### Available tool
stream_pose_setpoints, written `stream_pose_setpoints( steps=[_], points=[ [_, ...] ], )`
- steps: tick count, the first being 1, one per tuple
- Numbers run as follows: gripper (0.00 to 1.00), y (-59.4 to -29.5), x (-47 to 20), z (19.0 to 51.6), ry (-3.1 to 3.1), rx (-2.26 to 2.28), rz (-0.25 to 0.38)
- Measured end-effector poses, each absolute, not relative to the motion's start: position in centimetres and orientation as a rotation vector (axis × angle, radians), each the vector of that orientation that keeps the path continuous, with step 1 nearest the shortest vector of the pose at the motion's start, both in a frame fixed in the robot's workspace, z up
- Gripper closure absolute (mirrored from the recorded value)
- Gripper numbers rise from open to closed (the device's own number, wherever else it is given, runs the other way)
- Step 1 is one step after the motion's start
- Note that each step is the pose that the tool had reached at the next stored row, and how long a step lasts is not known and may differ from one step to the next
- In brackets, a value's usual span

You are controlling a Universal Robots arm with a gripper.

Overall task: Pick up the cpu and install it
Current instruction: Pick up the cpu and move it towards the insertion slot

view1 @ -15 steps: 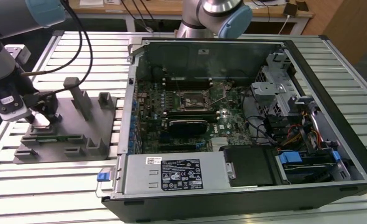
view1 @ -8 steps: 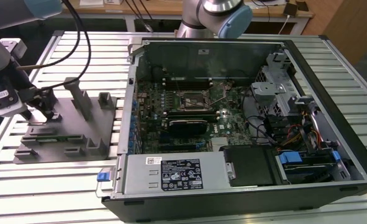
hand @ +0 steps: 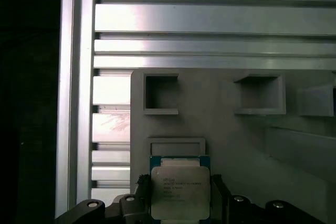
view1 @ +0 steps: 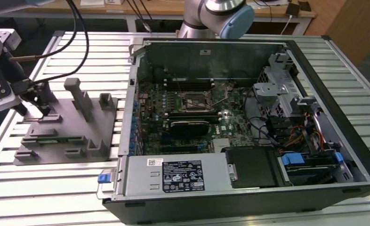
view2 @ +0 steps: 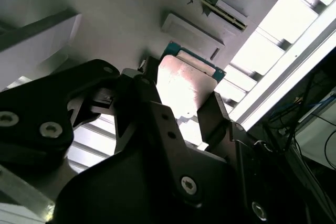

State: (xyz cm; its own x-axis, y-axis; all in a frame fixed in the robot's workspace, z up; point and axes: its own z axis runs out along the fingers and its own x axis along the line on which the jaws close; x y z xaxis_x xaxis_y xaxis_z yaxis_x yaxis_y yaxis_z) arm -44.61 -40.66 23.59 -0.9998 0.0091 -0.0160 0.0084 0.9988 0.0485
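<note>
The cpu (hand: 180, 190) is a small square chip with a silvery top and a green edge, and it sits between my two dark fingers in both wrist views. My gripper (hand: 180, 205) is shut on the cpu (view2: 185, 85), one finger (view2: 140, 98) against each side. In the exterior view my gripper (view1: 33, 112) hangs over the far left end of the grey moulded tray (view1: 66, 139), just above its surface. The chip lies close above the tray, beside a shallow square recess (hand: 176, 146); I cannot tell if it touches the tray.
An open computer case (view1: 248, 188) lies on the exterior view's right of the tray, its motherboard socket (view1: 194, 100) exposed near the middle. Upright posts (view1: 81, 99) rise from the tray. The slatted aluminium table (view1: 59, 188) runs under everything. Cables (view1: 78, 28) hang behind my arm.
</note>
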Motion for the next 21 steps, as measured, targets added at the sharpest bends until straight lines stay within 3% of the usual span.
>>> stream_pose_setpoints(
  steps=[21],
  points=[
    [0.46,-40.7,-44.6,29.6,3.124,0.014,0.078]
  ],
)
